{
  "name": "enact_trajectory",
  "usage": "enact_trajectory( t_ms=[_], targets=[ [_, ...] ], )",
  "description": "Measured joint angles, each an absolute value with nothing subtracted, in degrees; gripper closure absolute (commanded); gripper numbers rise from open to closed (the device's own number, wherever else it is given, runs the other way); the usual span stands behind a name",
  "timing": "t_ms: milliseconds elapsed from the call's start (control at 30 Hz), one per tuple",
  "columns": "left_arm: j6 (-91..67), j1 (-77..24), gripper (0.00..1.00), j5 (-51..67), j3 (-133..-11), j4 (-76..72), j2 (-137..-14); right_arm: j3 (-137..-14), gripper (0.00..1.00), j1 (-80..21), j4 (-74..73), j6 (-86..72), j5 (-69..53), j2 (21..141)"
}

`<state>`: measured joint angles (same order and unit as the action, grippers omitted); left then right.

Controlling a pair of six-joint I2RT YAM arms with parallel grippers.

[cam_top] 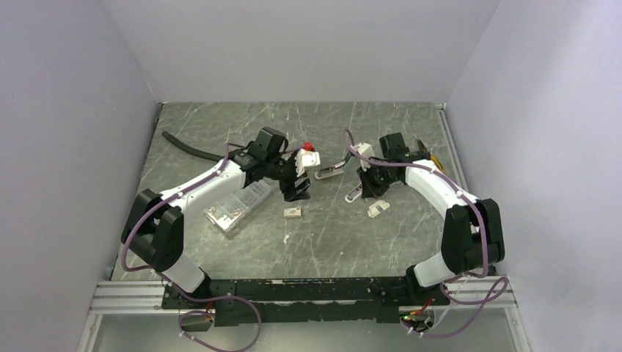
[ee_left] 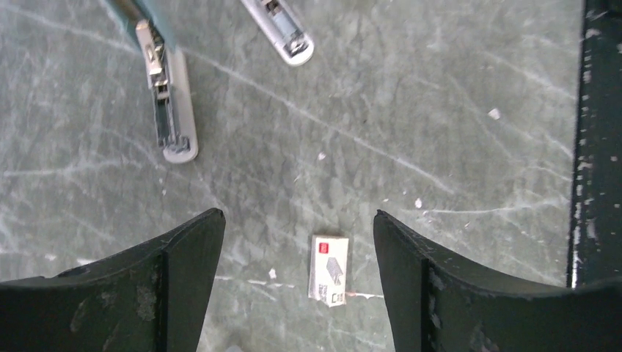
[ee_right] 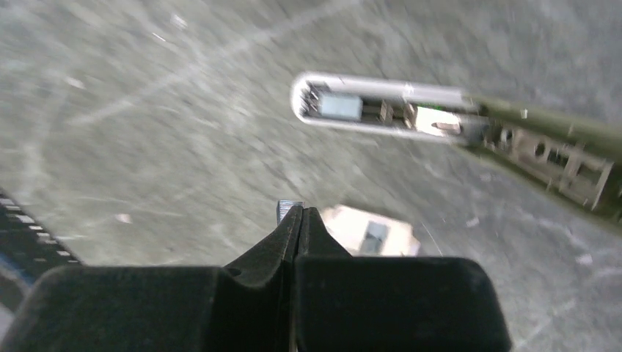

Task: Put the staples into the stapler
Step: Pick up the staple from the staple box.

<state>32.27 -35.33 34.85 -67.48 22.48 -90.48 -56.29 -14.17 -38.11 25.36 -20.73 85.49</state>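
Staple box (cam_top: 293,212): flat on the table (cam_top: 411,242), near the centre.
Clear case (cam_top: 236,207): near the box, at its 9 o'clock.
Left gripper (cam_top: 297,192): spread wide, holding nothing. It is at 12 o'clock of the box, which lies between its fingers (ee_left: 183,249) and touches neither.
Right gripper (ee_right: 299,214): pressed together, pinching a small grey strip (ee_right: 290,208) at the tips.
Stapler (ee_right: 381,110): opened, at 10 o'clock of the right fingertips, apart from them.
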Motion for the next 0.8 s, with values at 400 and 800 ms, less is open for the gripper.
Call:
enact_trajectory(
  t_ms=[400,800],
  targets=[
    [42.06,-41.32,0.29,43.4,-74.22,26.24,-90.7,-67.35,1.0,-16.73,-41.5,21.39,-50.72,91.33],
    [56.51,-47.97,0.39,33.65,-77.25,32.82,-91.11,-70.48,1.0,-20.51,-42.24,16.91,-61.08,100.64]
  ],
)
